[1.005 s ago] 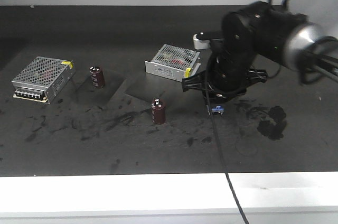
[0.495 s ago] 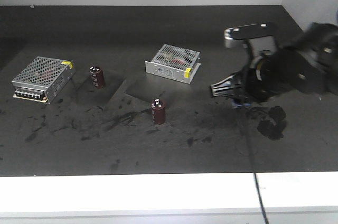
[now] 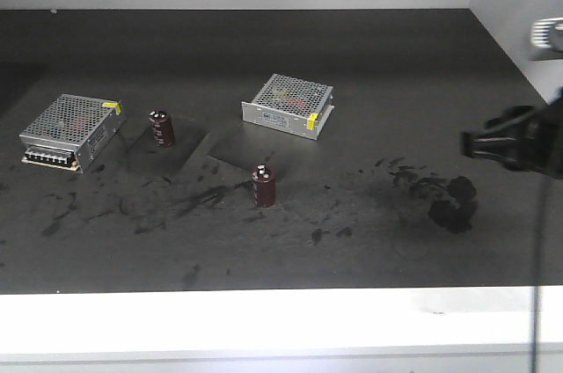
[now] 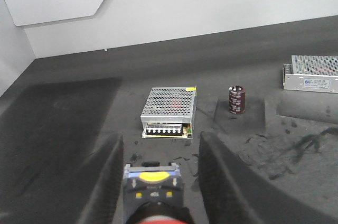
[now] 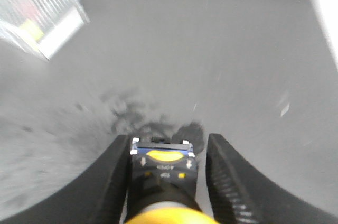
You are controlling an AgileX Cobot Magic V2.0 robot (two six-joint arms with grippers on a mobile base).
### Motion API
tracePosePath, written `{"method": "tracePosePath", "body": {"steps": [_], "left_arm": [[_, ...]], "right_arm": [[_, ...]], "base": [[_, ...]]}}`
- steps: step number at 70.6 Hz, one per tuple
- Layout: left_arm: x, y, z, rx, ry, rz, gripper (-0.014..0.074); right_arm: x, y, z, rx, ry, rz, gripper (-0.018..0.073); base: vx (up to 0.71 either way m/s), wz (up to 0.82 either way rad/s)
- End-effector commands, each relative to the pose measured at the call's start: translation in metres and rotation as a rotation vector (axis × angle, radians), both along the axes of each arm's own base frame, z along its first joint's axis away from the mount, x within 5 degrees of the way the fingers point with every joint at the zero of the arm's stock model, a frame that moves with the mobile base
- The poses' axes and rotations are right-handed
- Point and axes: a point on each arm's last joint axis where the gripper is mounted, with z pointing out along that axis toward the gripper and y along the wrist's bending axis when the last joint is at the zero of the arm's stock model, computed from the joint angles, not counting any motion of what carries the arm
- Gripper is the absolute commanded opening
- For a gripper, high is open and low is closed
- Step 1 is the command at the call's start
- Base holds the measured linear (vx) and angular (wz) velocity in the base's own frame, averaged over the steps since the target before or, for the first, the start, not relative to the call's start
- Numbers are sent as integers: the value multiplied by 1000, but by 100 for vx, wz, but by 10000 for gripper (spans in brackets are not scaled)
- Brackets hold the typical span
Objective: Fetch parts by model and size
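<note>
Two mushroom-head switches, each gripped. Left gripper (image 4: 160,147): smooth black fingers (image 4: 108,176) part-closed on the red-capped switch (image 4: 153,182), its blocky blue-grey base pointing out between the fingertips; perforated silver box (image 4: 169,109) beyond them. Right gripper (image 5: 166,145): ribbed black fingers (image 5: 227,182) part-closed on the yellow-capped switch (image 5: 162,166), domed cap rearmost.

The right gripper (image 3: 479,142) has swung away from the spot in front of the middle metal box (image 3: 288,102). It now sits at the far right edge of the front view, partly cut off. The small blue-based piece that lay beneath it on the table (image 3: 264,250) a second ago is gone from there. It appears to be the yellow-capped switch (image 5: 162,167) now clamped between the fingers in the blurred right wrist view.
</note>
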Motion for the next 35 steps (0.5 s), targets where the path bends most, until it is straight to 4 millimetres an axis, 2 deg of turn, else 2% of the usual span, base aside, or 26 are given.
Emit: {"method": "tracePosePath", "body": {"steps": [1, 14, 35], "left_arm": [[1, -2, 13, -1, -82, -18, -8], [1, -2, 13, -1, -86, -19, -8], [1, -2, 13, -1, -86, -19, -8]], "right_arm": [[-22, -6, 24, 5, -174, 42, -2], [-69, -18, 26, 33, -313, 68, -2], [-126, -34, -1, -3, -439, 98, -2]], "base": [[0, 0], [0, 0], [0, 0]]}}
